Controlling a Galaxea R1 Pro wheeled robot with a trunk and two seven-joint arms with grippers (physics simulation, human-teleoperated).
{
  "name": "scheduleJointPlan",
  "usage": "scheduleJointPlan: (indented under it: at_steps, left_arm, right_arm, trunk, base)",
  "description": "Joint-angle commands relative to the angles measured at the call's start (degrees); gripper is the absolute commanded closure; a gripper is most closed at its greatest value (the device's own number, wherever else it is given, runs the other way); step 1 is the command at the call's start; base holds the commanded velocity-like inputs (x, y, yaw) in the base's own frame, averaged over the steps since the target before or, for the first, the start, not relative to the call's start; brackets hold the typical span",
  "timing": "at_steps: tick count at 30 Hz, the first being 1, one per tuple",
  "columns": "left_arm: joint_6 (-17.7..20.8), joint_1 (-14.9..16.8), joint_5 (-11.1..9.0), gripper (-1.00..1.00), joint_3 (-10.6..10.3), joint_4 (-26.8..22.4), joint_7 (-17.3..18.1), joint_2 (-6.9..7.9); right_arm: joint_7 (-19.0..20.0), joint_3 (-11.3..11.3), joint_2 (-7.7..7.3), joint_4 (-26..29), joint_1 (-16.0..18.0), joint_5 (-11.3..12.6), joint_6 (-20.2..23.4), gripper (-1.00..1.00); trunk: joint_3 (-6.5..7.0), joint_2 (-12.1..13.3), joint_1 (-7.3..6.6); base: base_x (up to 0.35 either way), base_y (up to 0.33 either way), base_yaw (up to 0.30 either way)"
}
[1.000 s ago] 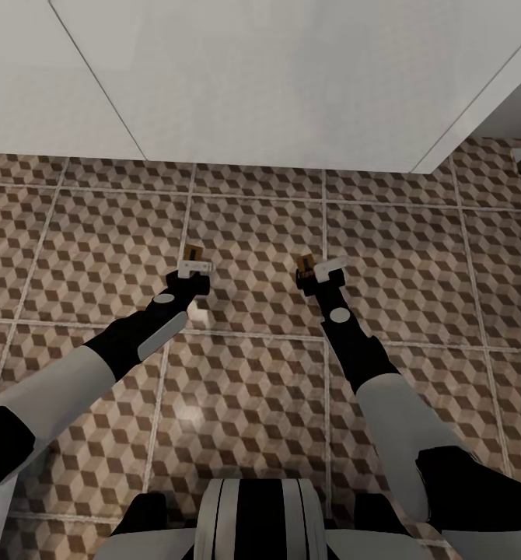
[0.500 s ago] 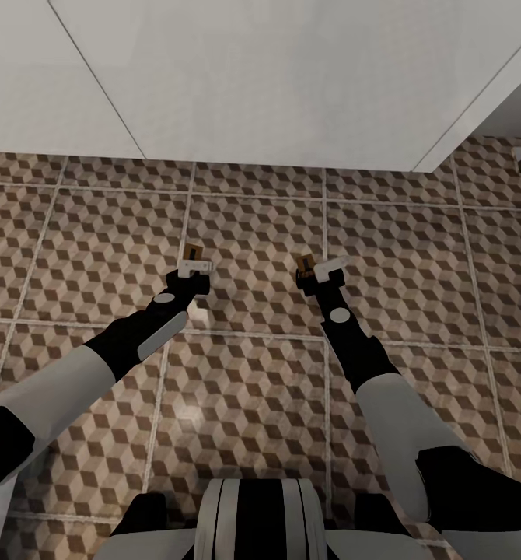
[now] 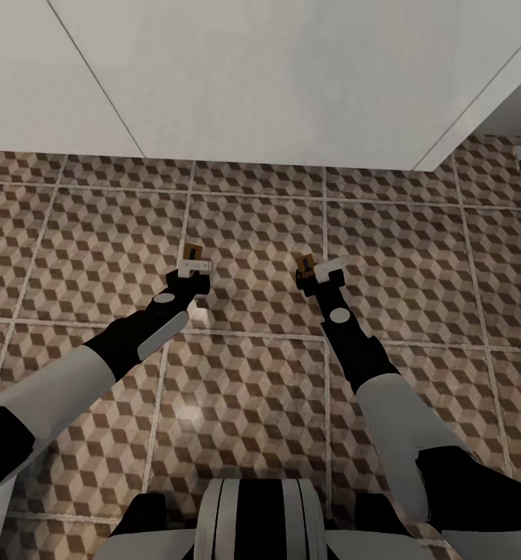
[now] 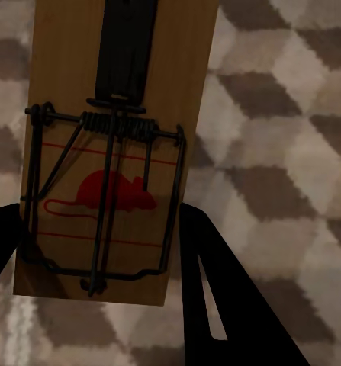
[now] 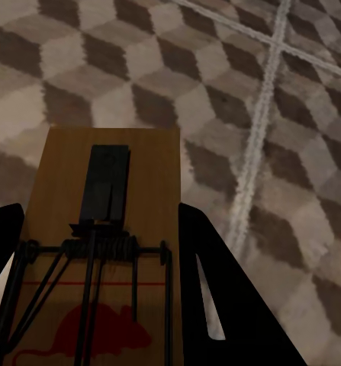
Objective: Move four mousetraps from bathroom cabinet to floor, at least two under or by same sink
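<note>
Head view showed us at the placing step: both arms reached out low over the bathroom floor (image 3: 416,257), just in front of the white bathroom sink (image 3: 291,85), each carrying a mousetrap. Our left gripper (image 3: 193,267) was clamped on one mousetrap (image 4: 113,145) and our right gripper (image 3: 320,270) on another mousetrap (image 5: 101,229), dark fingers pressing each board's sides. Whether the boards already touched the tiles we could not tell, so we judged lowering and releasing beside the sink came next.
</note>
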State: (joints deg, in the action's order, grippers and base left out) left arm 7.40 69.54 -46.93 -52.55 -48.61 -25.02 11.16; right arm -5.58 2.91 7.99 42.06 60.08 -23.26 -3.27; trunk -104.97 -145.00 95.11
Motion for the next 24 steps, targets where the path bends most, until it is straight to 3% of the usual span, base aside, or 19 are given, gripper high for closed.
scheduleJointPlan:
  at_steps: [1,24]
  left_arm:
    - [0.2,0.1,-0.1,1.0,-0.3,-0.2,-0.6,0.09]
    - [0.7,0.1,-0.1,1.0,-0.3,-1.4,-0.6,0.08]
  right_arm:
    - [-0.3,0.1,0.01,-0.1,0.0,-0.4,-0.1,1.0]
    - [-0.3,0.1,0.01,-0.5,0.0,-0.3,-0.2,1.0]
  trunk:
    - [-0.03,0.0,-0.01]
    - [-0.03,-0.3,0.51]
  base:
    - [0.0,0.0,0.0]
    - [0.0,0.0,0.0]
